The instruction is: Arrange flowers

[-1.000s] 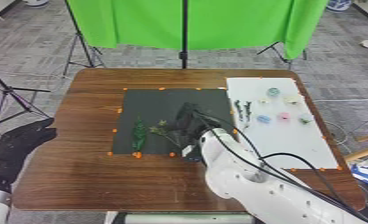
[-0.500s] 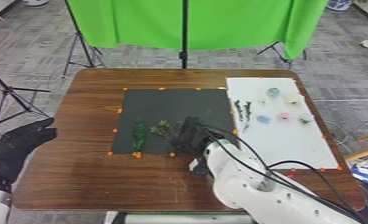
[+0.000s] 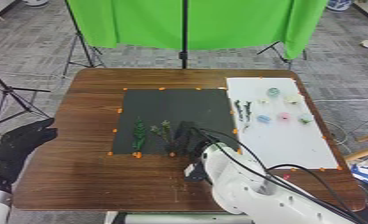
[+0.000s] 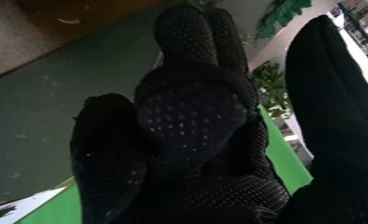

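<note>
Robotics lab, pretty clearly: white robot arms point(image 3: 251, 197) at a brown wooden table point(image 3: 100, 182) with orange marks point(image 3: 138, 155), green backdrop point(image 3: 132, 25), black stands point(image 3: 184, 55), grey carpeted floor point(image 3: 38, 57).

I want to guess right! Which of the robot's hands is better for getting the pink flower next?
Probably the right hand: it's over the dark mat, close to the white sheet with the pink flower. The left hand is farther off, by the table's left edge.

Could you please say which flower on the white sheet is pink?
The nearest row's middle flower, just right of the blue one; only it is pink.
</note>
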{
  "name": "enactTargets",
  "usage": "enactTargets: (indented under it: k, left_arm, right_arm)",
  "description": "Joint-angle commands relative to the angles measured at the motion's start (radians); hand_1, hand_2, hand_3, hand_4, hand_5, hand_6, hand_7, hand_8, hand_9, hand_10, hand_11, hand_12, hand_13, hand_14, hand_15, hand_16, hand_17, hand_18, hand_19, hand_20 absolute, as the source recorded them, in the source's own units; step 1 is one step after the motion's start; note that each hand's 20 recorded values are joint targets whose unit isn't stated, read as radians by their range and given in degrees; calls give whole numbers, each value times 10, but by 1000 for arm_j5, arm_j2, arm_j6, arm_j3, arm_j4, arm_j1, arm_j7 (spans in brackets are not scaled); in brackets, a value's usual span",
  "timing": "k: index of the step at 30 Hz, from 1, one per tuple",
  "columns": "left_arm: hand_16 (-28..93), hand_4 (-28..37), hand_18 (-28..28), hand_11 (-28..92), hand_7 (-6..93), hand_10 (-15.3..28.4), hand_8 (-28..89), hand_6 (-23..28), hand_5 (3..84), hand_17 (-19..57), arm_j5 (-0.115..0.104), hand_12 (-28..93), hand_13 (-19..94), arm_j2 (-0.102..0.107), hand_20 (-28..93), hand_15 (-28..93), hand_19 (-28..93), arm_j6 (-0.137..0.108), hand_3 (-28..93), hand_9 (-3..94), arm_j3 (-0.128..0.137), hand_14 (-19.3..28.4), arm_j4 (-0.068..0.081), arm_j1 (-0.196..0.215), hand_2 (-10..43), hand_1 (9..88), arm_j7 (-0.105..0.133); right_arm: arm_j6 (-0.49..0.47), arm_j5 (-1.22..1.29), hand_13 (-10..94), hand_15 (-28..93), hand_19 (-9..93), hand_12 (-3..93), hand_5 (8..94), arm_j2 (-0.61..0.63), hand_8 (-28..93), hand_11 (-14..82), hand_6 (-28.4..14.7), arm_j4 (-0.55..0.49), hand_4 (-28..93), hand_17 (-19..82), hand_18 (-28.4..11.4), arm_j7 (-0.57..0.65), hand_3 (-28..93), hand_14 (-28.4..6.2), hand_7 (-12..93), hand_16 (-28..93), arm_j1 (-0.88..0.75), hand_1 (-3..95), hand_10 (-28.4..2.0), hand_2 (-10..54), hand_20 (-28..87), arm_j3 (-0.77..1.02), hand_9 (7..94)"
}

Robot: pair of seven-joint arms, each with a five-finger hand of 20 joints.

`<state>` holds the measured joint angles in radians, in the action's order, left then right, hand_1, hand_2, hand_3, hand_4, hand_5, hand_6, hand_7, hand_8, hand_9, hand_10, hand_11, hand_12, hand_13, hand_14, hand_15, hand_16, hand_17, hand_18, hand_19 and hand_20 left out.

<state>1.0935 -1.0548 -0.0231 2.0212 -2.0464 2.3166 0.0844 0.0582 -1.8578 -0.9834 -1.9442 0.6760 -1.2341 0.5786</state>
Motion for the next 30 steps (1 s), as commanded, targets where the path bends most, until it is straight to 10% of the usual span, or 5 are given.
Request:
enactTargets:
  k: [1, 10, 16, 30]
  left_arm:
    - [-34, -219, 149, 162, 94, 150, -60, 58, 477, 86, 5, 95, 393, -9, 175, 161, 190, 12, 653, 479, -1, 182, 2, 10, 22, 290, -13]
    - [-35, -220, 149, 163, 93, 151, -60, 58, 477, 86, 5, 94, 394, -5, 175, 163, 190, 10, 653, 480, -5, 182, 1, 9, 23, 290, -15]
    - [-35, -220, 149, 163, 93, 151, -59, 58, 477, 86, 5, 94, 393, -5, 175, 161, 190, 12, 653, 480, -5, 182, 2, 9, 23, 290, -13]
    - [-34, -219, 149, 162, 93, 150, -59, 58, 477, 85, 6, 95, 393, -9, 175, 162, 191, 11, 653, 479, -18, 183, 6, -2, 23, 289, -3]
  right_arm:
    - [72, -163, 937, 563, 851, 231, 816, 51, -76, 309, -63, -11, -117, 767, -55, 7, 601, -23, 245, 175, 35, 387, -138, -77, 319, 62, 926]
    - [-61, -239, 937, 590, 922, 259, 795, 110, -79, 372, -50, 150, -126, 715, -91, 113, 607, -26, 247, 216, 153, 321, -135, -95, 369, 136, 899]
    - [-217, -190, 937, 721, 932, 288, 772, 130, -72, 498, -58, 199, -142, 729, -148, 139, 571, -17, 149, 245, 202, 251, -118, -95, 636, 173, 895]
    - [-312, -110, 937, 754, 932, 292, 754, 100, -68, 528, -69, 292, -120, 738, -159, 192, 554, -13, 117, 249, 251, 229, -116, -95, 678, 151, 896]
